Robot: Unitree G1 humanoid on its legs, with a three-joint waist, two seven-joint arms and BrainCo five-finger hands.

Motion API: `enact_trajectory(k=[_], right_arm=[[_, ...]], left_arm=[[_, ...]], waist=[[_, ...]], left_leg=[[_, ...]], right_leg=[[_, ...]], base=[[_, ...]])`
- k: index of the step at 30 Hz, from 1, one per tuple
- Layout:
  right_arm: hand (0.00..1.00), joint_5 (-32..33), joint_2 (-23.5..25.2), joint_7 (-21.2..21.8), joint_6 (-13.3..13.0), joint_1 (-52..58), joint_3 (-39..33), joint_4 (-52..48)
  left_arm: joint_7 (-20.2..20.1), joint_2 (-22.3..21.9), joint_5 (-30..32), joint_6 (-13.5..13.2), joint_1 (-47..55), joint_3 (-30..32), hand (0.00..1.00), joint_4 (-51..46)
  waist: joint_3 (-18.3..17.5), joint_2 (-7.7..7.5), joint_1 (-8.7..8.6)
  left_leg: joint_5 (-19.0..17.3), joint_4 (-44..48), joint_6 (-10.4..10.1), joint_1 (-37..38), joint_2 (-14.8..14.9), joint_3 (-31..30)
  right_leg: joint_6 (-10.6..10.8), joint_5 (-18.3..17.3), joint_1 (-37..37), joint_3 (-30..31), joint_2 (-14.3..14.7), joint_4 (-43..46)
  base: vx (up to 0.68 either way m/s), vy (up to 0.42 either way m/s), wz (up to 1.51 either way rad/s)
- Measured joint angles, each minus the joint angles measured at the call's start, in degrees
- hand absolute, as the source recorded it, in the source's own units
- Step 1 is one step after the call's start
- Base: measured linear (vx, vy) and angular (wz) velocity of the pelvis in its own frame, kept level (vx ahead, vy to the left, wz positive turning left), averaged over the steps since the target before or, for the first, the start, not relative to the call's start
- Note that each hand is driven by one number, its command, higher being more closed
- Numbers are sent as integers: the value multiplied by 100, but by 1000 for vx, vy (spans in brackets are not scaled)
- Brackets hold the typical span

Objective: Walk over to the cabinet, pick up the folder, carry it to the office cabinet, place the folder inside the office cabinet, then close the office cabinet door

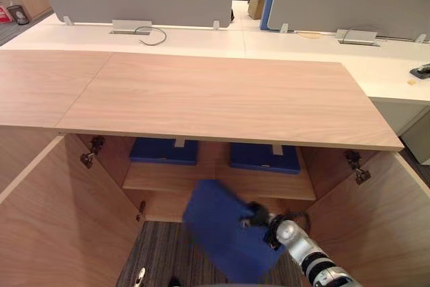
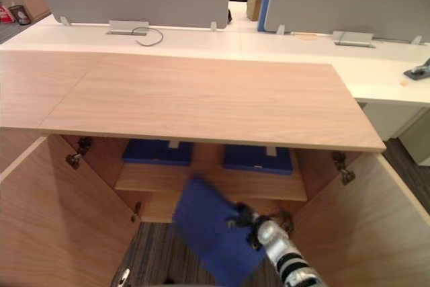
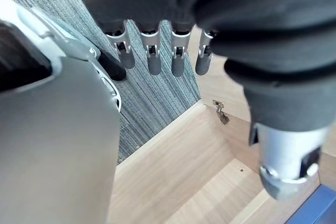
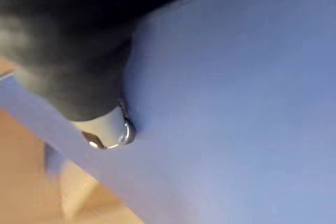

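Clutching the folder in the right hand, hovering short of the shelf ahead, placing it and closing the door pending

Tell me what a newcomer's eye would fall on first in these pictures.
First comes the blue folder, tilted in mid-air before the open cabinet and pinched at its edge by the right hand. Next come two more folders lying flat on the shelf inside, one left and one right, with the doors swung wide. The left hand hangs over striped carpet, fingers relaxed.
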Motion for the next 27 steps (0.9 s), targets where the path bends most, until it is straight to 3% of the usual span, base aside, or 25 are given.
enact_trajectory(k=[4,8,11,14,17,20,22,23,25,27], right_arm=[[100,3804,130,-205,124,-94,-380,45],[100,5814,392,-278,62,-506,-740,31],[100,6757,541,-337,-127,-840,-981,-201],[100,7313,607,-397,-322,-1159,-1266,-337],[100,7890,736,-561,-741,-1616,-1904,-618],[100,8086,661,-919,-1354,-2108,-2355,-911],[100,8072,662,-1283,-1715,-2243,-2501,-1640],[100,8051,677,-1362,-1781,-2250,-2518,-1875],[100,7950,738,-1765,-2014,-2475,-2546,-2515],[100,7870,730,-1932,-2074,-2676,-2545,-2774]], left_arm=[[47,-12,-117,24,-3,-16,0,-37],[56,-22,-204,81,12,-125,0,-165],[92,-54,-327,101,16,-171,0,-322],[115,-48,-415,107,20,-241,0,-487],[170,-51,-428,104,-1,-270,0,-698],[294,-71,-446,53,-196,-408,0,-880],[427,-205,-462,-4,-295,-423,0,-1027],[467,-238,-497,-20,-310,-423,0,-1087],[577,-278,-556,-114,-353,-418,0,-1218],[609,-312,-556,-123,-354,-410,0,-1255]], waist=[[107,27,-24],[222,102,14],[371,184,39],[538,260,70],[655,377,136],[1177,517,179],[1675,801,161],[1768,869,140],[2028,945,107],[2128,973,113]], left_leg=[[5,-5,7,0,3,-49],[13,-5,17,-12,9,-127],[36,-5,42,-90,3,-177],[48,-5,53,-119,0,-203],[81,89,82,-413,-7,-260],[-75,856,218,-852,-39,-463],[-713,2125,355,-1435,69,-546],[-897,2529,369,-1652,94,-561],[-1512,3807,415,-2426,137,-571],[-1832,4498,420,-2882,195,-569]], right_leg=[[1,3,15,-9,21,-36],[6,10,59,-72,39,-68],[11,34,29,-115,38,-89],[12,42,17,-134,37,-93],[-3,61,-173,-180,5,-43],[-6,-7,-299,-260,-218,319],[-22,-564,-671,-265,-621,1463],[-15,-764,-842,-257,-759,1897],[-15,-1437,-1616,-45,-1304,3387],[-14,-1726,-2057,132,-1516,4070]], base=[[0,0,0],[-2,-4,7],[-27,2,8],[-15,4,7],[-5,6,13],[-40,9,22],[-89,35,17],[-96,67,27],[-123,49,20],[-169,23,-2]])
